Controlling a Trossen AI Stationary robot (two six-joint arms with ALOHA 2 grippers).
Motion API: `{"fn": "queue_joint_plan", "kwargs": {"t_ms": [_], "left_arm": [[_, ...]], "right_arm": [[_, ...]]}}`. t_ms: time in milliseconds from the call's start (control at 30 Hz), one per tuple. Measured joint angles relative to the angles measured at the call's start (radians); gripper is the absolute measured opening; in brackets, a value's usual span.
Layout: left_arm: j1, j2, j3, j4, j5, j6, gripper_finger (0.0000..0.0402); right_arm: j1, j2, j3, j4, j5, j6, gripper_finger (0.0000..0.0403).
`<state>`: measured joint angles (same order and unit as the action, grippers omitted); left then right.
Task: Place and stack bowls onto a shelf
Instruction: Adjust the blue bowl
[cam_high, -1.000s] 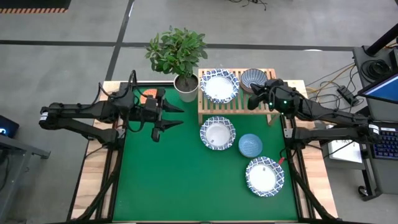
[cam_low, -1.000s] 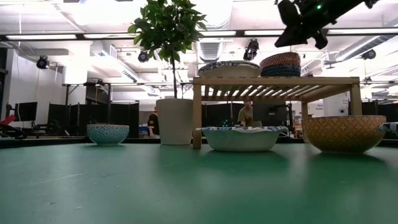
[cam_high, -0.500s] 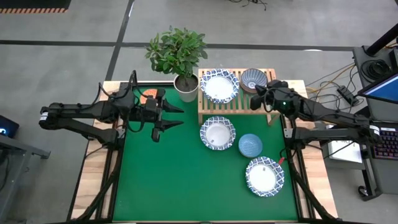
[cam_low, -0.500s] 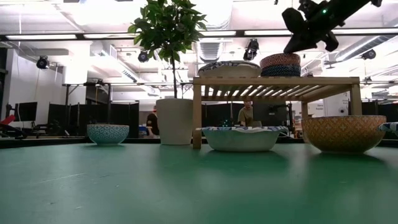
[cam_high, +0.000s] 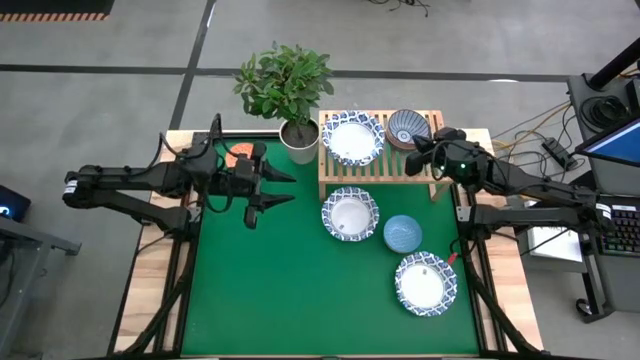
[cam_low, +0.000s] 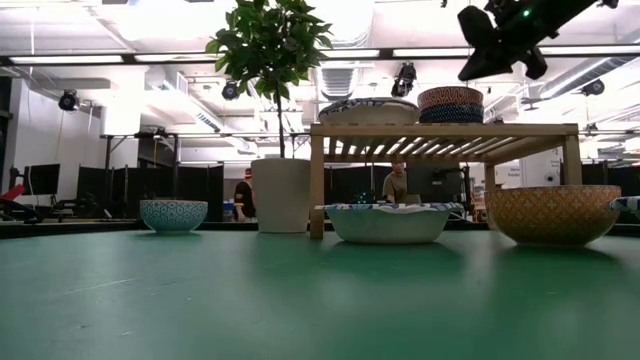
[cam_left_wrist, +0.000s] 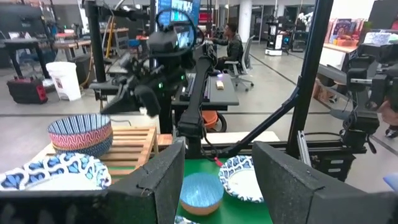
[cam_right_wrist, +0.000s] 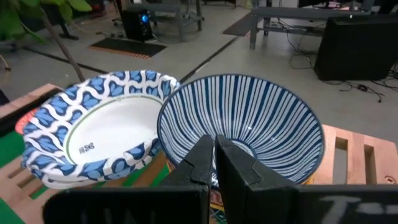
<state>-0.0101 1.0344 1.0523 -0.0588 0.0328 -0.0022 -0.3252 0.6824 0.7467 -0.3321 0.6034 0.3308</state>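
The pale wooden shelf (cam_high: 378, 170) (cam_low: 440, 130) stands at the table's far edge. On its slats rest a wide white blue-rimmed bowl (cam_high: 352, 138) (cam_right_wrist: 99, 134), with another rim showing under it, and a dark blue striped bowl (cam_high: 408, 127) (cam_right_wrist: 242, 121) nested in an orange-red one (cam_low: 450, 97). My right gripper (cam_high: 413, 150) (cam_low: 472, 68) (cam_right_wrist: 215, 155) hovers shut just right of and above that stack, touching nothing. Two wide bowls (cam_high: 350, 213) (cam_high: 425, 283) and a light blue bowl (cam_high: 403, 234) sit on the mat. My left gripper (cam_high: 285, 187) (cam_left_wrist: 219, 149) waits open, left of the shelf.
A potted plant in a white pot (cam_high: 298, 140) (cam_low: 280, 195) stands against the shelf's left end. A small bowl (cam_high: 238, 153) (cam_low: 173, 214) lies at the far left, under my left arm. Green mat (cam_high: 270, 290) stretches toward the near left corner. People show in the room behind.
My right gripper has drawn back from over the small-bowl stack toward the table's right, so the striped bowl now shows whole from above. The bowls and shelf have stayed put.
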Motion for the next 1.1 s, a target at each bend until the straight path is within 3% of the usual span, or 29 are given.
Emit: {"fn": "queue_joint_plan", "kwargs": {"t_ms": [300, 700, 1100], "left_arm": [[0.0, 0.052, -0.003, -0.051, 0.0, -0.078, 0.0173], [-0.002, 0.14, -0.003, -0.029, 0.0, -0.116, 0.0173], [-0.002, 0.13, -0.003, -0.029, 0.0, -0.116, 0.0173]], "right_arm": [[0.0, -0.065, 0.0, 0.032, -0.087, -0.011, 0.0009], [-0.001, 0.125, 0.0, 0.23, -0.089, -0.119, 0.0009], [-0.003, 0.196, 0.0, 0.24, -0.087, -0.122, 0.0009]]}}
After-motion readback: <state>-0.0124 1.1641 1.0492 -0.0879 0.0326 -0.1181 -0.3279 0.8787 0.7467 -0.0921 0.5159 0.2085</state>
